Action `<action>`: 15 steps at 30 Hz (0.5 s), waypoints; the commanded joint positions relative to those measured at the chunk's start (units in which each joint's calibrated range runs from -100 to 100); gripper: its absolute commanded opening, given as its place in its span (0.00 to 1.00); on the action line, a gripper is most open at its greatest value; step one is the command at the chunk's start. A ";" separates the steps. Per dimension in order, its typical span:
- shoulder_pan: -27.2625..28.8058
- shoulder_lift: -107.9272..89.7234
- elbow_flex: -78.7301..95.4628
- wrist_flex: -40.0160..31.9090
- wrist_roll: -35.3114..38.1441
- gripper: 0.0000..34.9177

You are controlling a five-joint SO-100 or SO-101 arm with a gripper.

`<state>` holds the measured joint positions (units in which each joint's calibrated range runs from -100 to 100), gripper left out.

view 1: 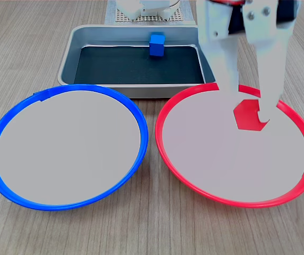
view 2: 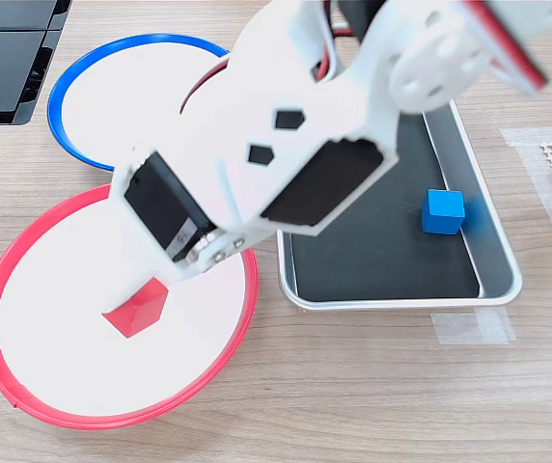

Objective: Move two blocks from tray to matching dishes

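Blocks: two — red block (view 1: 247, 115) in the red-rimmed dish (view 1: 194, 175), blue block (view 1: 157, 44) in the tray (view 1: 69, 56).
Dishes: two — blue-rimmed dish (view 1: 14, 191) bare.
Hand (view 1: 246, 101): spread around the red block.

**Two cameras, angles about a quarter turn apart on the same table**

The first exterior view sits low at the front, facing the arm's base across the blue dish (view 1: 67, 146), red dish (view 1: 237, 146) and tray (view 1: 69, 53).

The second exterior view looks almost straight down from close above, rotated sideways, so the arm blocks much of the frame.

Both exterior views share the dishes, the tray, and both blocks.
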<state>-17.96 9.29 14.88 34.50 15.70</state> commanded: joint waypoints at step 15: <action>12.08 -40.21 25.22 36.28 20.12 0.01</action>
<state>-11.86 -14.24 35.03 49.10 25.67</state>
